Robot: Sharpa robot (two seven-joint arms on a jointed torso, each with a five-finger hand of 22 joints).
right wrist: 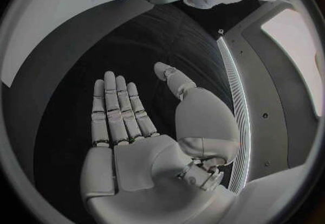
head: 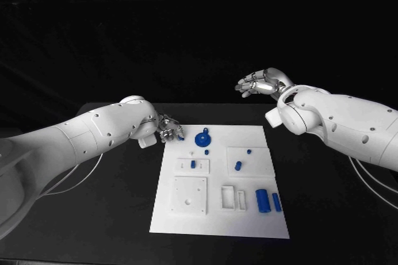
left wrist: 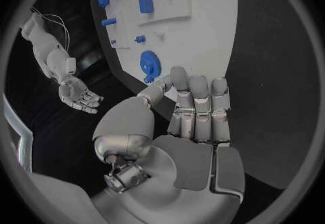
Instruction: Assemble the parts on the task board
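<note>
Where the black table (head: 99,219) spreads, task board (head: 249,225) lies centered.

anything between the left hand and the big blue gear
In the head view, a small blue part at the left hand's fingertips, then bare white task board up to the blue gear.

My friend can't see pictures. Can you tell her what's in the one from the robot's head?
A white task board lies on a black table with small blue parts on it, one of them a round blue gear near its far edge. The left hand reaches the board's far corner beside the gear, while the right hand hangs open above the table beyond the board.
</note>
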